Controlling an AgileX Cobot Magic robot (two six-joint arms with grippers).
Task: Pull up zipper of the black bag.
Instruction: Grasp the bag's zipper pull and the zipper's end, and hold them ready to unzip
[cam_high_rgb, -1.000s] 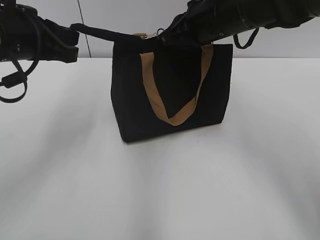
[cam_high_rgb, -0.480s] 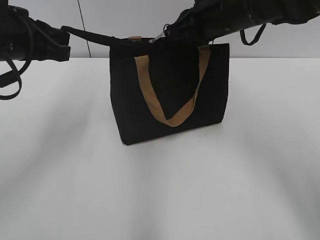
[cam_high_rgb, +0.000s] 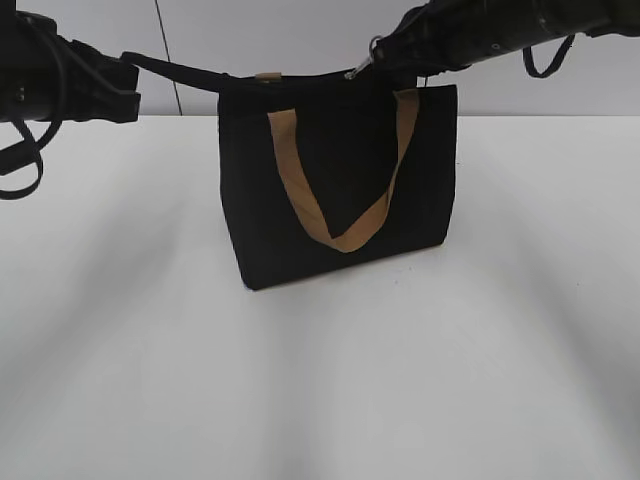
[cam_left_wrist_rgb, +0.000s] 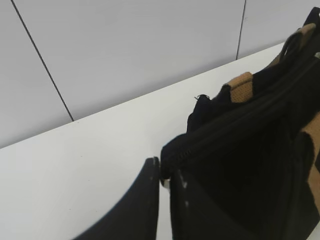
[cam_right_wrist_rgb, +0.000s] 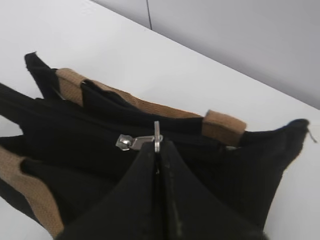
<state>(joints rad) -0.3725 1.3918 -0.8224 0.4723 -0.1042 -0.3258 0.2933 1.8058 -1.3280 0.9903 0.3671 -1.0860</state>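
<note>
Right hand (cam_right_wrist_rgb: 158, 150) pinches the zipper (cam_right_wrist_rgb: 137, 140) tab; left hand (cam_left_wrist_rgb: 162, 172) clamps the black bag (cam_high_rgb: 340, 180) end — fingertips partly hidden.

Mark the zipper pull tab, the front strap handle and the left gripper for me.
zipper pull tab (cam_right_wrist_rgb: 156, 135): right wrist view, on its silvery metal.
front strap handle (cam_high_rgb: 345, 238): exterior view, bottom of the tan loop.
left gripper (cam_left_wrist_rgb: 164, 175): left wrist view, between the fingertips at the bag's end.

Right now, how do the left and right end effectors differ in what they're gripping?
The left end effector pinches the black fabric tail at the bag's end, pulling it taut sideways; the right end effector pinches the silvery pull tab on the zipper. Both are shut at the bag's top edge.
</note>
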